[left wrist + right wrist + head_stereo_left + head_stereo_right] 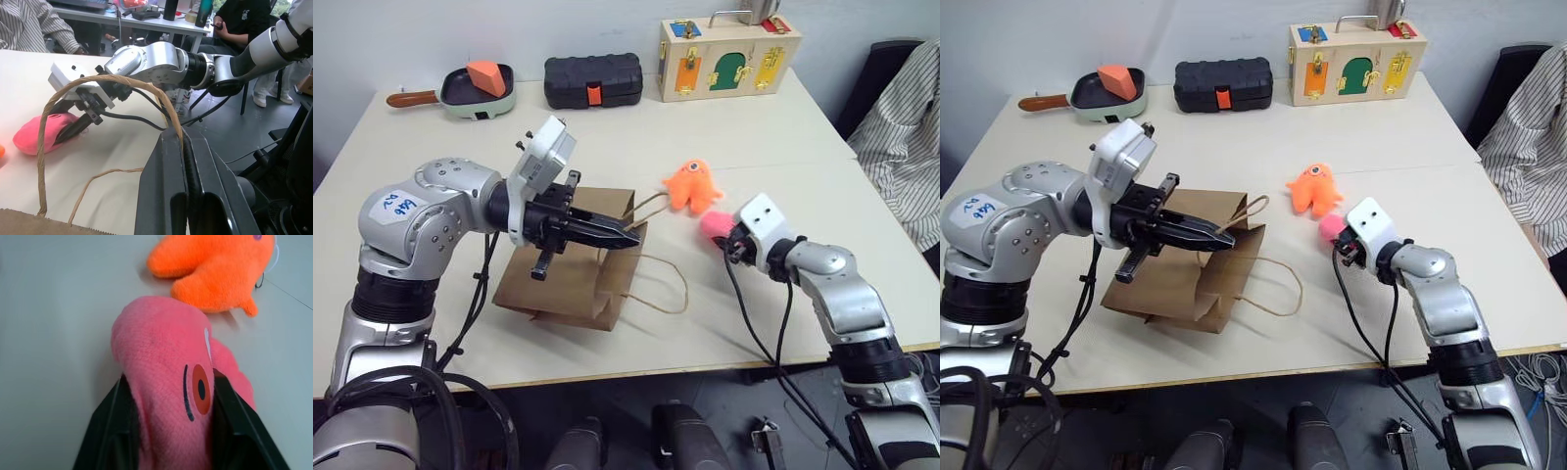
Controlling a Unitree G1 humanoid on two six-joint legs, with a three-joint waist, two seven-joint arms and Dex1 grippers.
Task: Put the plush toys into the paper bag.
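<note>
Right gripper (168, 431): low over the table (803, 274), its two black fingers (110, 431) pressed against either side of the pink plush toy (166, 377), pinching it. The toy lies on the tabletop, its eye turned toward the wrist camera.

Orange plush toy (692, 185): on the table just beyond the pink one, beside it but apart from the right gripper's fingers.

Left gripper (625, 236): held above the table, pointing across toward the right gripper, fingers pressed together on a cord handle (105, 83) of the paper bag (570, 264). The handle loops up from the bag's mouth into the closed fingers.

Paper bag: brown, lying under and behind the left gripper, its mouth facing the two toys; the second cord handle (671, 294) lies slack on the table.

Beyond both grippers, at the far edge of the table:
- a small pan (475, 93) holding an orange wedge block (486, 76);
- a black case (592, 80);
- a wooden latch box (726, 59).

To the right of the right gripper, off the table: a person's striped sleeve (906, 127).
</note>
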